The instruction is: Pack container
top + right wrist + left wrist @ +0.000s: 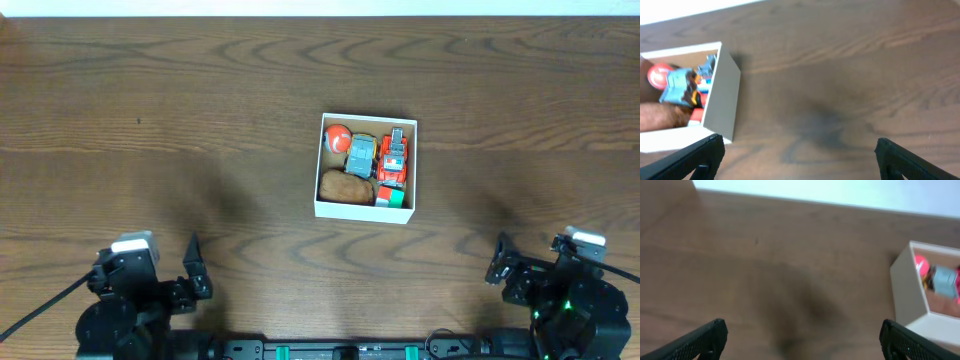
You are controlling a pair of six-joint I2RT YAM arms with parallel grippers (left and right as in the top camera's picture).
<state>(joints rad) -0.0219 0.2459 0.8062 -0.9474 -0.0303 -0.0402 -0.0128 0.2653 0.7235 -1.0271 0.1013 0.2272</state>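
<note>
The container [318, 205], a small square box with white walls, sits just right of the table's middle. It holds a red ball [337, 138], a blue-grey toy car [360, 155], a red toy truck [394, 158], a brown lump [346, 187] and a small green and red block [392, 196]. The container also shows at the right edge of the left wrist view [907, 287] and at the left of the right wrist view [722, 95]. My left gripper [800, 339] is open and empty at the front left. My right gripper [800, 159] is open and empty at the front right.
The dark wooden table [180, 110] spreads all round the container. Its far edge meets a pale wall at the top of the overhead view. Both arm bases sit at the front edge.
</note>
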